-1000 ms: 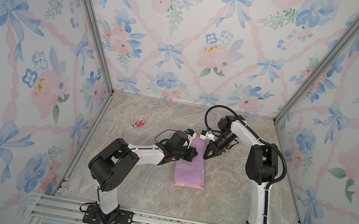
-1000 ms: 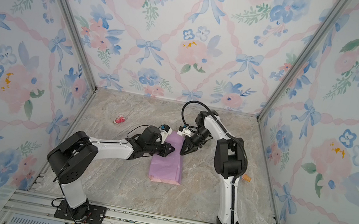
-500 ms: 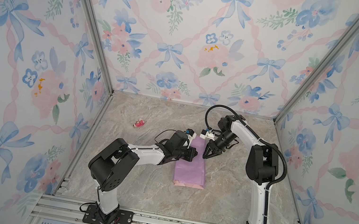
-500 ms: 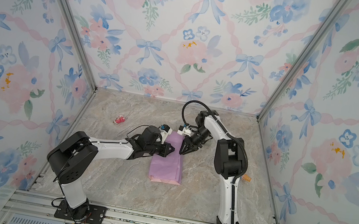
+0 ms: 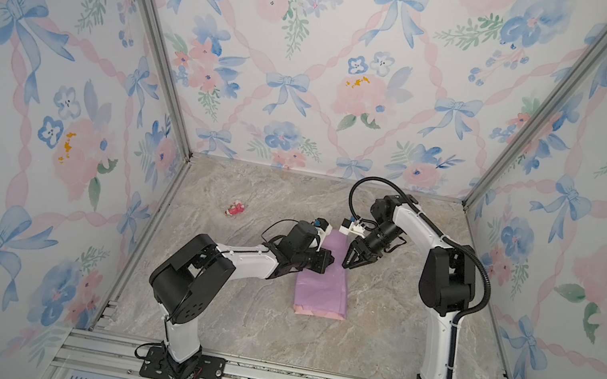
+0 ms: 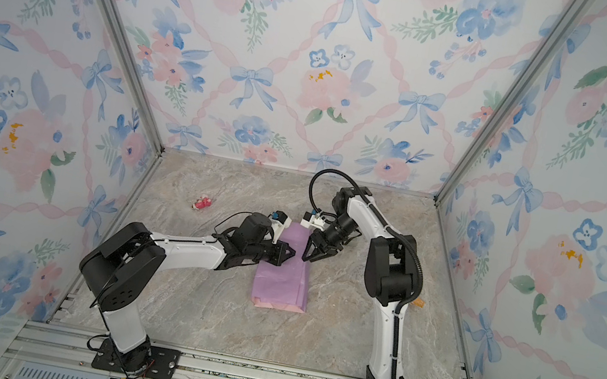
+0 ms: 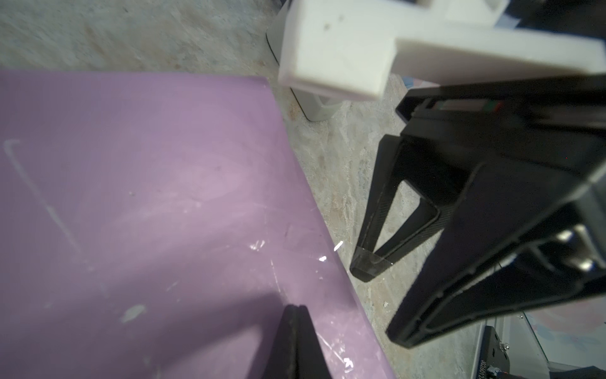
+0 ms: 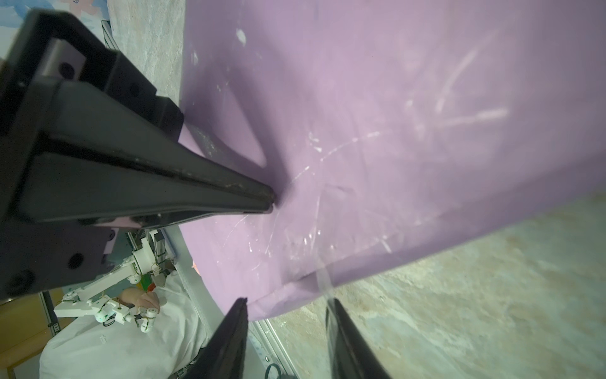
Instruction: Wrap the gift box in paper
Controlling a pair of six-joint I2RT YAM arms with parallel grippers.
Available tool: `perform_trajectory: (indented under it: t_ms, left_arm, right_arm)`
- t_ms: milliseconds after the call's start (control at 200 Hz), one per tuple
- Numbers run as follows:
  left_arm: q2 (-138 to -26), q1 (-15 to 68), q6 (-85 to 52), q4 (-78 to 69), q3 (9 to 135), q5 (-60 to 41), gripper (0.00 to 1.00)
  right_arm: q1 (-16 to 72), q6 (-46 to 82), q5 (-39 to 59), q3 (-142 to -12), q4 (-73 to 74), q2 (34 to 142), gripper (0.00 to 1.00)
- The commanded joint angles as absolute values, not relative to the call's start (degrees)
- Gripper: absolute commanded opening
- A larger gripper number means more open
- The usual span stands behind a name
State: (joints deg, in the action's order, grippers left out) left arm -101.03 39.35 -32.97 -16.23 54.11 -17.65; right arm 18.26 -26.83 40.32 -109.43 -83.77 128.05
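The paper (image 5: 323, 287) (image 6: 280, 284) lies lilac side up as a folded-over bundle mid-table, with a pale pink edge at its near end. The gift box is hidden, covered by the paper. My left gripper (image 5: 331, 263) (image 6: 293, 254) (image 7: 295, 309) is shut, its tip resting on the paper's (image 7: 147, 197) top. My right gripper (image 5: 347, 266) (image 6: 305, 259) (image 8: 285, 302) hangs open at the bundle's right edge, holding nothing. A clear tape strip (image 8: 324, 279) runs from the paper (image 8: 393, 131) toward one fingertip.
A small red-pink object (image 5: 235, 209) (image 6: 203, 203) lies on the marble floor back left. A pale grey object (image 7: 315, 108) stands beyond the paper's far corner. A small orange bit (image 6: 419, 302) sits behind the right arm. Patterned walls enclose three sides.
The right gripper's jaws have spread apart beside the paper. Both arms and the paper have stayed almost where they were.
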Motion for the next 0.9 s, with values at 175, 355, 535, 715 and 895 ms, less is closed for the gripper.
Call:
perform_trajectory:
  t_ms: [175, 355, 535, 715, 895]
  left_arm:
    - [-101.74, 39.83, -32.21, -15.80, 54.14, -18.61, 0.05]
    - [-101.43, 39.81, -32.26, -15.81, 53.88, -18.37, 0.05]
    - [-101.49, 39.86, -32.30, -15.91, 53.88, -18.28, 0.05]
    - [-101.39, 39.89, -32.30, -15.99, 53.94, -18.28, 0.05]
    - [-101.26, 39.83, -32.26, -16.11, 54.40, -18.47, 0.05]
  right_arm:
    - [17.58, -22.91, 37.94, -108.76, -81.46, 126.72, 0.45]
    - [17.74, -21.80, 37.68, -108.19, -80.28, 127.18, 0.46]
    - [18.35, -22.16, 38.65, -108.22, -80.30, 127.44, 0.47]
    - [18.82, -21.93, 39.07, -108.44, -79.98, 128.01, 0.47]
    - [19.08, -21.29, 38.76, -108.52, -79.48, 128.35, 0.47]
